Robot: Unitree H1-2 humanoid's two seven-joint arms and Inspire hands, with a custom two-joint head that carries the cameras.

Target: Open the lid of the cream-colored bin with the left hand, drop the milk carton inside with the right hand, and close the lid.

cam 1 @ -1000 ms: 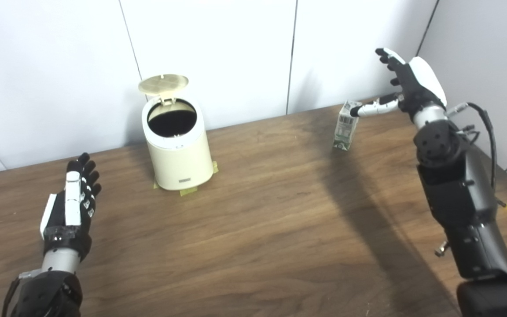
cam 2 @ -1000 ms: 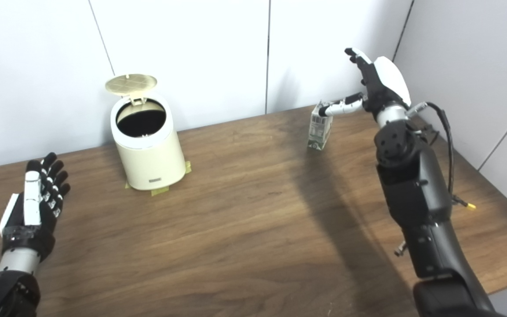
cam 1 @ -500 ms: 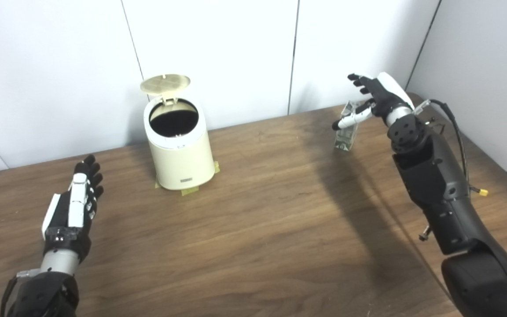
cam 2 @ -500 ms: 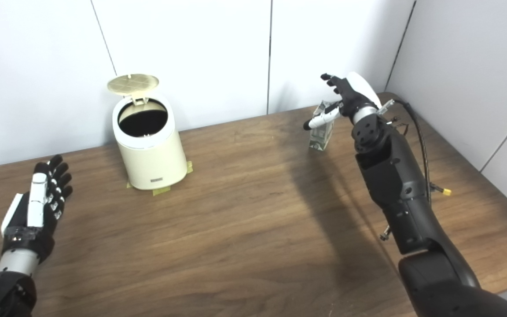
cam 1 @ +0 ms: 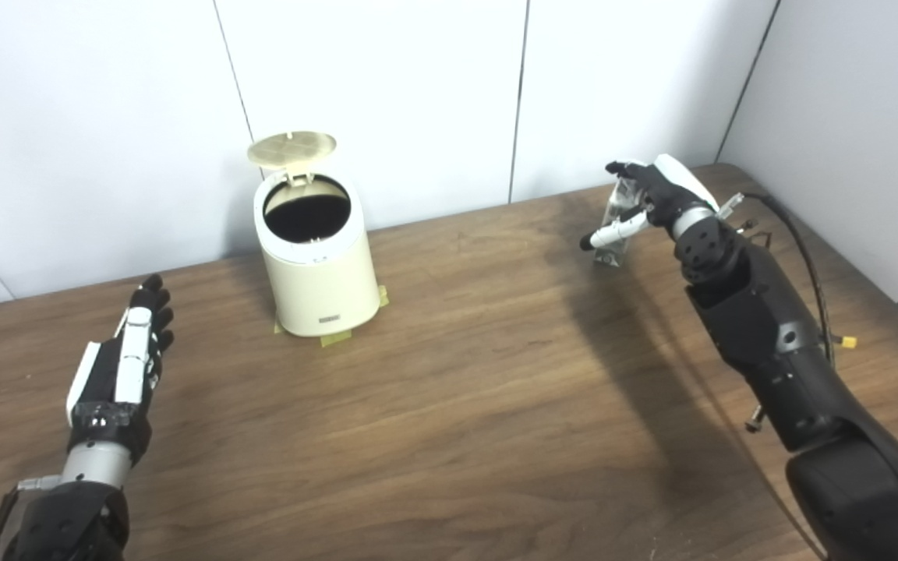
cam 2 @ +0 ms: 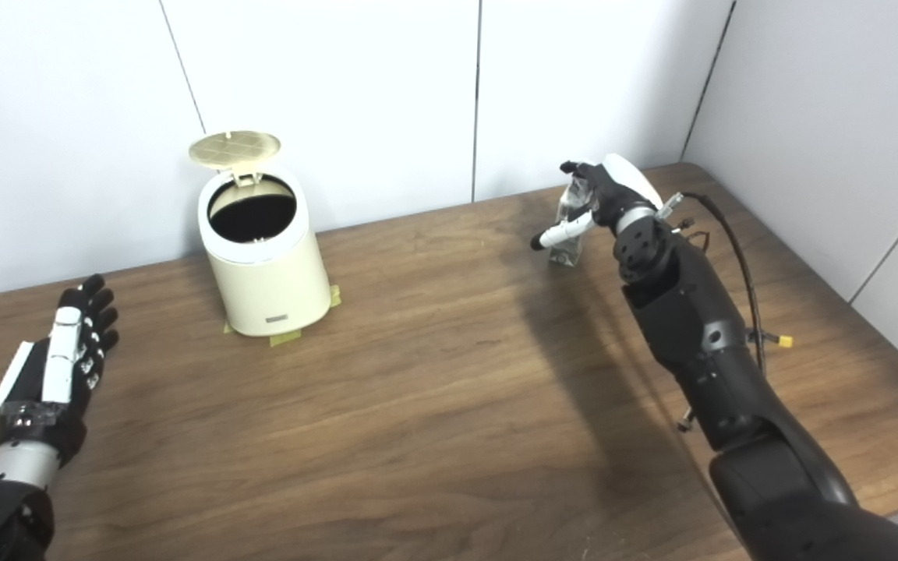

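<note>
The cream-colored bin [cam 1: 316, 273] stands at the back left of the table. Its round lid [cam 1: 291, 147] is tipped up and open, and the inside is dark. The milk carton [cam 1: 614, 234] stands upright at the back right, partly hidden behind my right hand [cam 1: 655, 201]. That hand is open around the carton, fingers over its top and thumb stretched across its front; I cannot tell if it touches. My left hand [cam 1: 125, 366] is open and flat, low over the table at the front left, apart from the bin.
Yellow tape marks [cam 1: 334, 338] lie around the bin's base. White wall panels close the back and right sides. A cable [cam 1: 811, 257] runs along my right forearm. The wooden table [cam 1: 449, 389] spreads between the two arms.
My right hand has come down from above the carton and forward, and is now open around it. My left hand has barely moved. Bin and lid are unchanged.
</note>
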